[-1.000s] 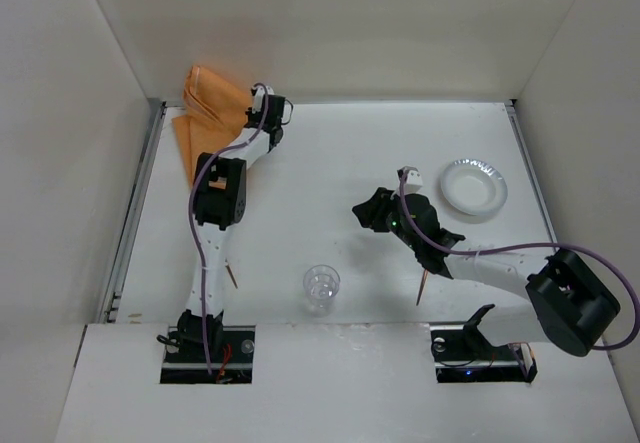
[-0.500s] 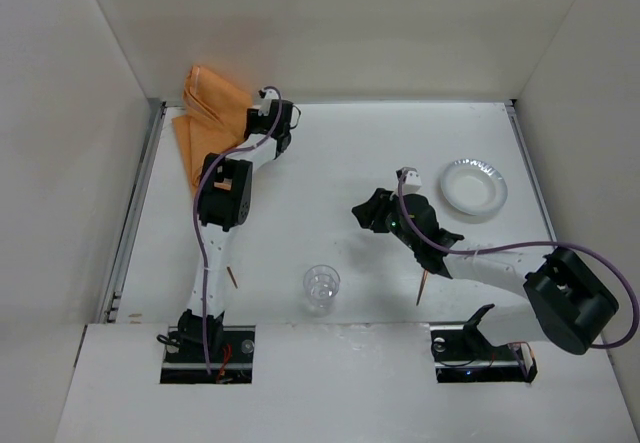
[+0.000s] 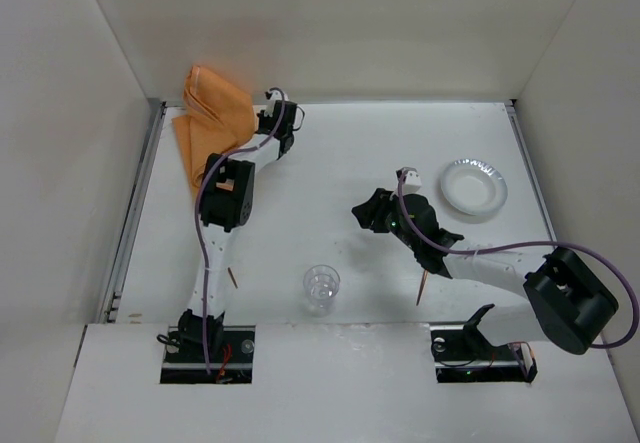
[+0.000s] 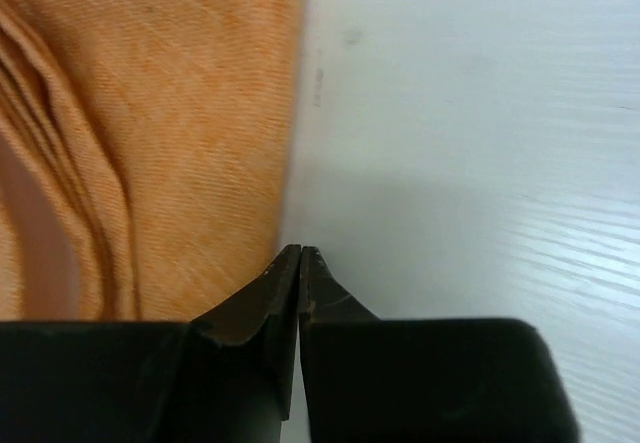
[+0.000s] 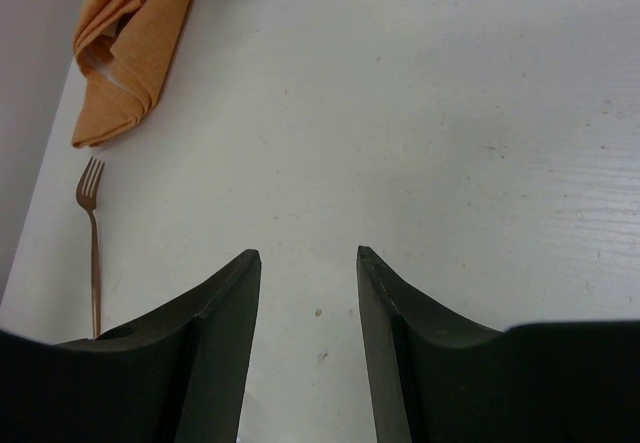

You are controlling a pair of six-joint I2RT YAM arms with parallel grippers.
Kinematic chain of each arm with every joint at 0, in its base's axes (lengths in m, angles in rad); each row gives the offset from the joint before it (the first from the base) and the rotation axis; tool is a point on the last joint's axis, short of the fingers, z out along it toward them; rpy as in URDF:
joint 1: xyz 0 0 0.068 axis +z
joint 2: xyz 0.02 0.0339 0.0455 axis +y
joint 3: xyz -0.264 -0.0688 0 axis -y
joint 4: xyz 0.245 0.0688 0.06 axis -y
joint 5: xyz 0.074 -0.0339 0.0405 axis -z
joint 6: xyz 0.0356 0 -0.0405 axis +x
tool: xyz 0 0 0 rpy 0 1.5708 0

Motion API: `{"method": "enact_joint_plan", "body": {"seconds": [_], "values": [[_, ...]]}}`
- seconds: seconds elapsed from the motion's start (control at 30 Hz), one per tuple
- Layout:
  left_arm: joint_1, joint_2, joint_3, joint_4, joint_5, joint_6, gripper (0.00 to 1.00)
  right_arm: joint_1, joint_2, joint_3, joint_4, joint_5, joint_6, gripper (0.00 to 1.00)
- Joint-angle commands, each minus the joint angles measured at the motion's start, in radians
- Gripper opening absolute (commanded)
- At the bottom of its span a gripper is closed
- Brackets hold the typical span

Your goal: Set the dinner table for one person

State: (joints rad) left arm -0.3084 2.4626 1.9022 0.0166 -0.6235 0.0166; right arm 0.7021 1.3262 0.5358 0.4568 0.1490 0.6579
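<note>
Left hand [image 4: 300,251] rightward, closed beside mat [image 4: 150,113]

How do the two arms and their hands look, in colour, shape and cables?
The left arm and the right arm have slim white links joined by bulky black housings. A thin purple cable runs along each. The left hand and the right hand each have two matte black fingers tapering to the tip.

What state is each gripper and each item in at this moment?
Left gripper: shut, tips at the cloth's edge.
Right gripper: open, empty.
Orange cloth: folded and bunched, not spread out.
Clear cup: upright, looks empty.
Bowl: upright, empty.
Fork: lying flat.
</note>
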Motion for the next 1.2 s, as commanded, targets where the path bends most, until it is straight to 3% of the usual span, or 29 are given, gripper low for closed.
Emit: {"method": "enact_joint_plan", "body": {"seconds": [0.0,0.23,0.4,0.5,0.7,1.17], "values": [[-0.059,-0.053,0.041,-0.040,0.083,-0.038,0.02,0.010,-0.012,0.026,0.059,0.000,-0.014,0.49],[-0.126,-0.114,0.031,-0.046,0.145,-0.138,0.02,0.009,0.004,0.029,0.059,-0.006,-0.011,0.49],[-0.113,-0.160,0.012,-0.061,-0.010,-0.097,0.32,0.010,-0.019,0.023,0.059,0.004,-0.017,0.52],[-0.073,-0.162,-0.005,-0.099,-0.082,-0.026,0.43,0.004,-0.018,0.023,0.057,-0.005,-0.009,0.54],[-0.024,-0.171,-0.083,-0.092,-0.117,0.006,0.46,0.009,-0.009,0.027,0.059,-0.006,-0.009,0.55],[0.001,-0.047,0.004,-0.159,-0.001,-0.004,0.44,0.010,-0.028,0.026,0.059,0.006,-0.018,0.55]]}}
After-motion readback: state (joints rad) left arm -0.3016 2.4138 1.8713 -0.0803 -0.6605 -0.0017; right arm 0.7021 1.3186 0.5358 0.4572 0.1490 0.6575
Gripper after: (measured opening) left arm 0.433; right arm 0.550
